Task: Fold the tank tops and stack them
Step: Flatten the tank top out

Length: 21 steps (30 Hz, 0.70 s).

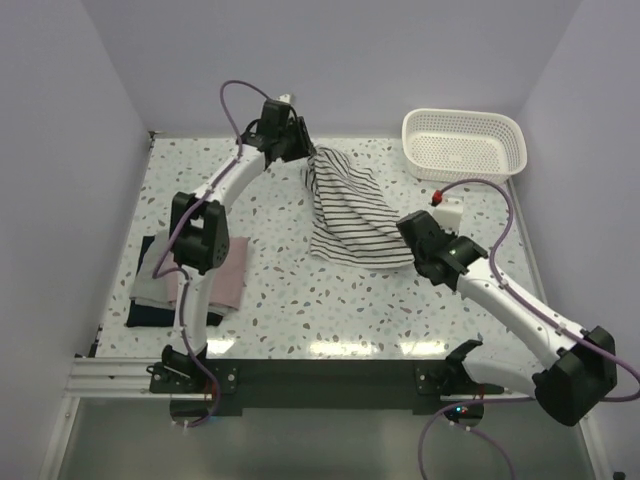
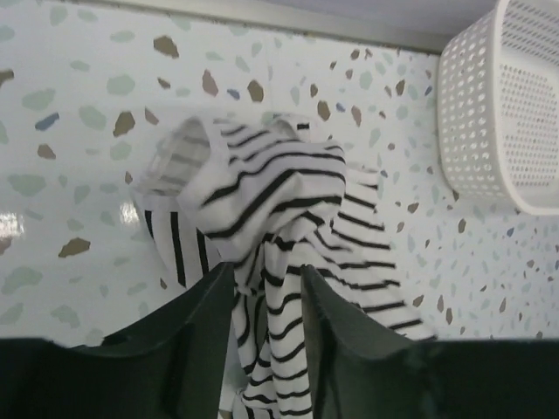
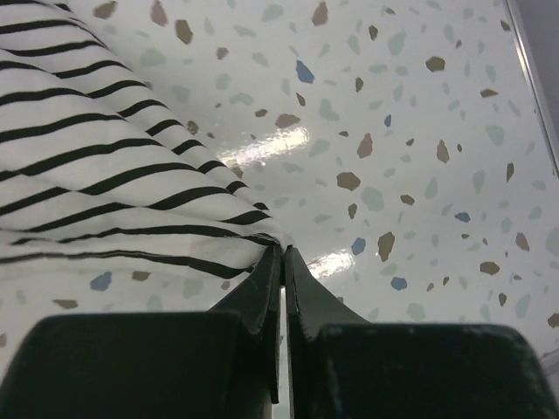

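My left gripper (image 2: 266, 292) has let go of a bunched end of the striped top (image 1: 350, 215), lifted over the far table (image 1: 300, 310). My right gripper (image 3: 281, 262) pinches its near corner, fingers (image 3: 262, 288) nearly touching. I'd spread the arms evenly to flatten it.

Lab test cell, plain lavender walls (image 1: 60, 150), terrazzo-pattern table (image 1: 300, 300), aluminium mounting rail (image 1: 110, 375)

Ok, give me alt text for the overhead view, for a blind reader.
The right gripper holds a striped tank top over a speckled table, far end raised. At left lie stacked folded tops; a white basket stands far right.
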Each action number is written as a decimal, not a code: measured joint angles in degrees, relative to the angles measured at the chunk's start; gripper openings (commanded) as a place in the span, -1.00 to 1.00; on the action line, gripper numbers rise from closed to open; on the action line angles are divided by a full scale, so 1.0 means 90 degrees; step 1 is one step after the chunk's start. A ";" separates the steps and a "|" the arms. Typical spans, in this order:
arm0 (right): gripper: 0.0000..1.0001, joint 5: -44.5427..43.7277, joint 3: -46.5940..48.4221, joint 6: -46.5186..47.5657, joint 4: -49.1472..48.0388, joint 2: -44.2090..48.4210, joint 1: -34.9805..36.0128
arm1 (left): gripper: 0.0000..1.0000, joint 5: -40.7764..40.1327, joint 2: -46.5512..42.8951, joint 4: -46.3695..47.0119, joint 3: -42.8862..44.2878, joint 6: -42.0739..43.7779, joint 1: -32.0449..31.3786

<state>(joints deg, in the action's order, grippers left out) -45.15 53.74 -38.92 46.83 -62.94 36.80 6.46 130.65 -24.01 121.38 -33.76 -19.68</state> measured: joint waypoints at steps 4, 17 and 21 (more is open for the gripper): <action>-1.00 0.0214 -0.0357 0.0058 -0.0333 -0.0423 -0.0692 | 0.07 0.0061 -0.0233 0.0117 -0.1107 0.0066 -0.0044; -1.00 0.0826 -0.0403 0.0454 -0.1188 -0.1241 -0.1909 | -0.14 -0.0231 -0.4454 0.1790 -0.7461 -0.0767 -0.1052; -1.00 0.0959 -0.0401 0.0549 -0.1353 -0.1392 -0.2025 | -0.10 0.0146 -0.4357 0.2373 -0.8080 -0.1209 -0.1535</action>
<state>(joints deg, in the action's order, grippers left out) -36.51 50.13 -33.98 34.65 -75.46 18.57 7.77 91.44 -2.66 48.66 -44.64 -33.50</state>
